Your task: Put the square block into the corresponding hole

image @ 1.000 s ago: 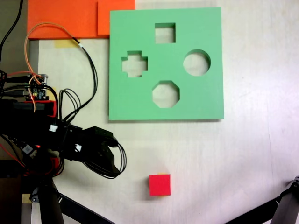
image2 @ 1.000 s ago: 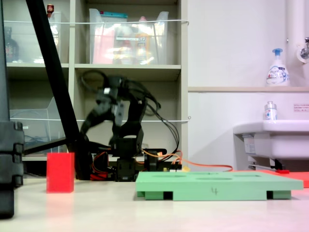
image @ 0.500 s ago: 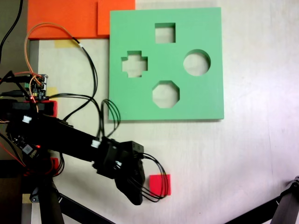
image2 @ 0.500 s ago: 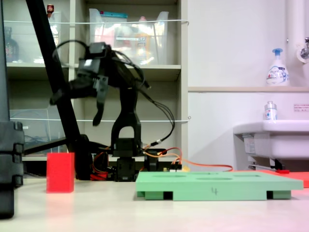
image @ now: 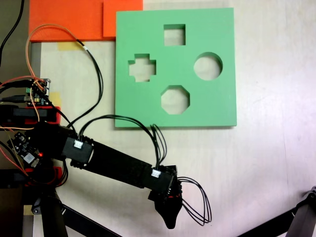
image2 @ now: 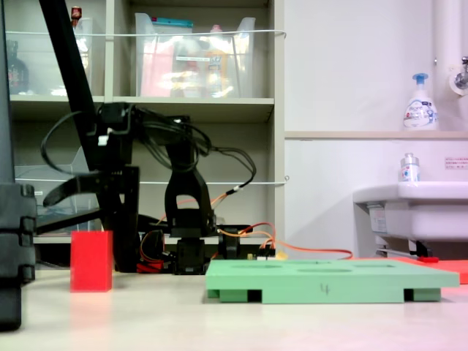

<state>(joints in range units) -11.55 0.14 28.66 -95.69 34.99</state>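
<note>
At the lower middle of the first exterior view, the black arm stretches from the first exterior view's left across the pale bench (image: 266,148) and ends in the gripper (image: 169,210), which covers the square block almost wholly; only a sliver of red (image: 169,196) shows at its body, so the block lies directly under it. Farther up, well apart from the gripper, lies the green board (image: 133,106), with the square hole (image: 174,35) near its far edge, and orange foam sheets (image: 64,19) touch its upper left corner. In the second exterior view, the square block (image2: 91,261) stands upright on the bench at the second exterior view's left, and the gripper (image2: 88,194) hangs just above it, not touching, its fingers (image2: 62,191) spread apart, one reaching left and one pointing down behind the block. The green board (image2: 329,281) lies flat to the right.
</note>
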